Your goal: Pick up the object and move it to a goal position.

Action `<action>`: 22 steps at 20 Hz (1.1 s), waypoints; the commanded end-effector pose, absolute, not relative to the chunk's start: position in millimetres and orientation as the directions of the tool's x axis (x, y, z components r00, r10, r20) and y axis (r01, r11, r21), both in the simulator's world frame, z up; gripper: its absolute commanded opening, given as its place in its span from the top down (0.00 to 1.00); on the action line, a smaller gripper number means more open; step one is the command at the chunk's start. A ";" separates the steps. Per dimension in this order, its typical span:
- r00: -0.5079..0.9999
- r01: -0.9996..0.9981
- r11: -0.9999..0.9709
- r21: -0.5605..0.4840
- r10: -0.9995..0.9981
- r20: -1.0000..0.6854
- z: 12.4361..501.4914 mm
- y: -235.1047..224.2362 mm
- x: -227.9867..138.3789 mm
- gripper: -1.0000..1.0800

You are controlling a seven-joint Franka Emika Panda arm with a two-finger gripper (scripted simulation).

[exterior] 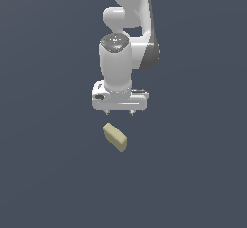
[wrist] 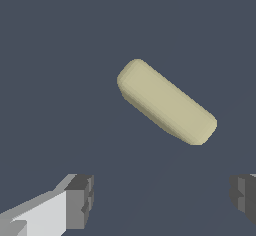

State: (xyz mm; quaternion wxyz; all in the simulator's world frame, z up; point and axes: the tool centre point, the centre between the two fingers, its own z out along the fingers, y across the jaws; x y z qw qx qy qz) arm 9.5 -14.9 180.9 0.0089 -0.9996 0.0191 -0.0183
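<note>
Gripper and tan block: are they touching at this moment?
Apart. In the wrist view the gripper is open, and dark floor separates the fingertips from the tan block. The exterior view likewise shows a gap between the gripper and the block.

Partial and obscured elements in the two views.
In the exterior view, the arm (exterior: 129,9) is cut off by the upper edge, and the fingers (exterior: 107,111) of the gripper (exterior: 119,112) are seen only as tiny stubs, too small for their spacing to be judged there. In the wrist view, both fingers are truncated by the frame: one (wrist: 79,200) at the lower edge, the other (wrist: 245,196) at the side edge.
</note>
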 end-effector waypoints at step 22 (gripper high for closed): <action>0.996 0.054 -0.998 -0.016 0.053 0.075 197.6 14.9 23.0 0.04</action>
